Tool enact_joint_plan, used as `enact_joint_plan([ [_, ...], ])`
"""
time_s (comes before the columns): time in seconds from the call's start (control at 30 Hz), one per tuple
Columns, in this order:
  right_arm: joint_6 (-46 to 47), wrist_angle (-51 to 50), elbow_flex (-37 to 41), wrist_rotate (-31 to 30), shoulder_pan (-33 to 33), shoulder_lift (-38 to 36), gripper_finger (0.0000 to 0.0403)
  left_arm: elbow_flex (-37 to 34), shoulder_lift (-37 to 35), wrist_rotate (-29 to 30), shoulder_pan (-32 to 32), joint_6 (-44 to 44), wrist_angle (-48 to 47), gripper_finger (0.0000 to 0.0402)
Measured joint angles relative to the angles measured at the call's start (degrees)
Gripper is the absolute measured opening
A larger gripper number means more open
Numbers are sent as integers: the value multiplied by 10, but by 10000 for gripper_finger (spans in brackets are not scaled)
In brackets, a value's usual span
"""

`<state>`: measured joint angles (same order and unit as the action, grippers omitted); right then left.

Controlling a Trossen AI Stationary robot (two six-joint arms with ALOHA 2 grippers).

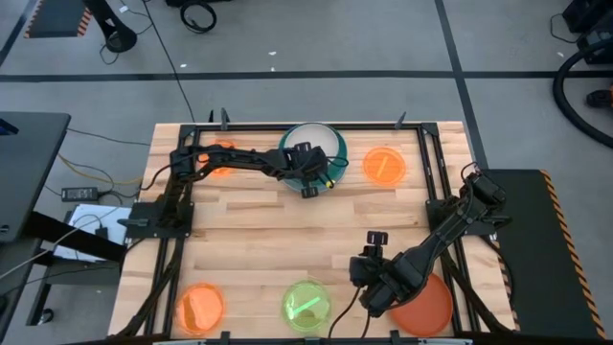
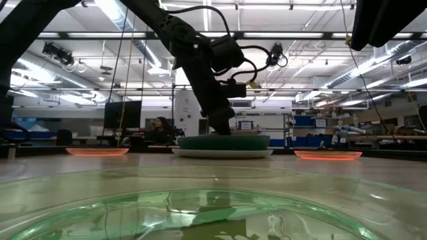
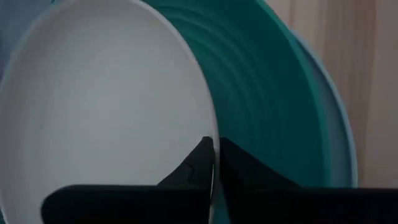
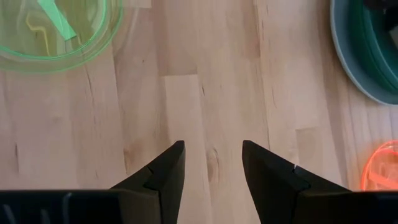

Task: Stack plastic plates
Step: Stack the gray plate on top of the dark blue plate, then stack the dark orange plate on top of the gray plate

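The landmark is the stack of large round plastic plates (image 1: pixel 330 144) at the table's far edge, middle. The beige round plastic plate (image 3: pixel 93 106) is being gripped at its rim by the left gripper (image 3: pixel 213 158), fingers pinched nearly shut on the edge, and is being held over the teal round plastic plate (image 3: pixel 273 93). A light blue round plastic plate (image 3: pixel 339 130) is being seen under the teal one as the stack's bottom rim. In the low view a dark green layer (image 2: pixel 223 141) is being shown resting on a pale plate of the stack.

A small translucent orange round plate (image 1: pixel 384 165) is being seen just right of the stack, and another small orange plate (image 1: pixel 219 158) left of it, partly covered by the left arm. Well in front of the stack, at the near edge, a translucent lime green round plate (image 1: pixel 306 306) is being seen, with a third small orange plate (image 1: pixel 201 307) to its left and a large red-orange round plate (image 1: pixel 426 305) to its right.

The right gripper (image 4: pixel 212 163) is being held open and empty over bare wooden table (image 4: pixel 205 74), between the lime green plate and the red-orange plate, which is partly covered by the right arm.
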<state>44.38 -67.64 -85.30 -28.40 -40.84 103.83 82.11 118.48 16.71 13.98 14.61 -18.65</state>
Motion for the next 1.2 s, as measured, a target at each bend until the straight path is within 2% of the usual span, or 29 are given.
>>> enact_joint_plan([
  [0.27, 0, 1, 0, -5, 0, 0, 169, 4, -1, 0, -4, -4, 0, 63],
  [0.4, 0, 1, 0, -5, 0, 0, 169, 28, -9, -1, -15, -13, -62, 81],
  [0.53, -3, 1, 0, -5, 0, 0, 169, 40, -62, -1, -44, -45, -126, 99],
  [0.63, 6, 7, 0, -4, -2, 0, 169, 38, -117, -2, -79, -120, -165, 101],
  [0.7, 27, 30, 0, -4, -4, 0, 169, 37, -148, 0, -113, -183, -168, 99],
  [0.83, 41, 80, 0, 7, -5, 0, 169, 37, -178, -2, -206, -236, -170, 89],
  [1.0, 97, 141, 0, 71, -15, 0, 169, 37, -174, 2, -334, -324, -138, 83],
  [1.1, 155, 180, 0, 46, -44, 4, 165, 37, -156, 45, -410, -381, -111, 82],
  [1.2, 209, 221, 0, 47, -82, 19, 163, 36, -141, 101, -484, -440, -75, 82],
])
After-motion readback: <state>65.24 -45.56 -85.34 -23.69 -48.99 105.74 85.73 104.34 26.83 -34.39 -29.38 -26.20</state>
